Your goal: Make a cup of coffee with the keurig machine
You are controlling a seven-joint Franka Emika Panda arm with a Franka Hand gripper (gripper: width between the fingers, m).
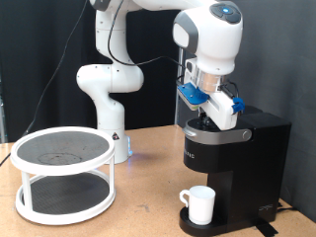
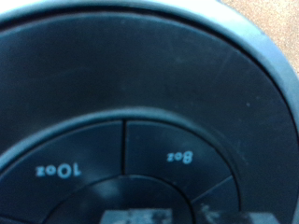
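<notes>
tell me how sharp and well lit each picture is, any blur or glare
Exterior view: evenly lit and fairly sharp; the cup sits under the coffee machine, the tool at its top, and a small bluish glow shows beside the white stand. Wrist view: very close on the machine's buttons, soft and slightly blurred, labels upside down, a pale sheen along the rim.

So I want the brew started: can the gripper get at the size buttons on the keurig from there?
Probably yes. The gripper sits right on top of the keurig, and the wrist view shows the 8oz button and 10oz button close up with nothing between.
</notes>
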